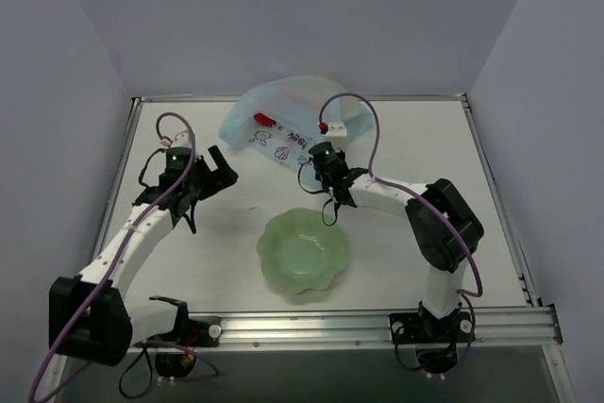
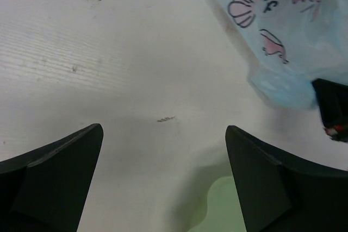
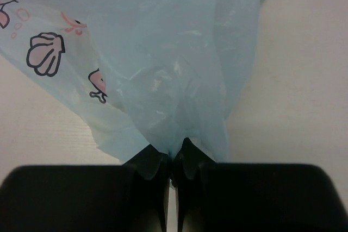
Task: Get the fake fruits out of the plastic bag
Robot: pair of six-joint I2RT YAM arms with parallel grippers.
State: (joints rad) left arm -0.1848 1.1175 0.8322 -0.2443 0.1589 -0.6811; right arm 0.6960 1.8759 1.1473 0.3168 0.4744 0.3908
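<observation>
A: Current step?
B: Bag grasp. The right gripper (image 3: 173, 158) is pinched shut on the plastic bag (image 1: 283, 125), which lies at 12 o'clock from the bowl (image 1: 304, 250). The left gripper (image 2: 163, 127) is wide open and empty. A red fake fruit is visible through the bag.
A: Next move?
B: Probably lift the bag and tip the contents out.

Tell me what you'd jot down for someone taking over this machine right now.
Right gripper: shut, pinching an edge of the plastic bag.
Left gripper: open, empty, over bare table left of the bag.
Green bowl: nearer the arms, nothing in it.
Done: bag gripped.
To do: no fruit shows outside the bag; getting them out remains.
</observation>
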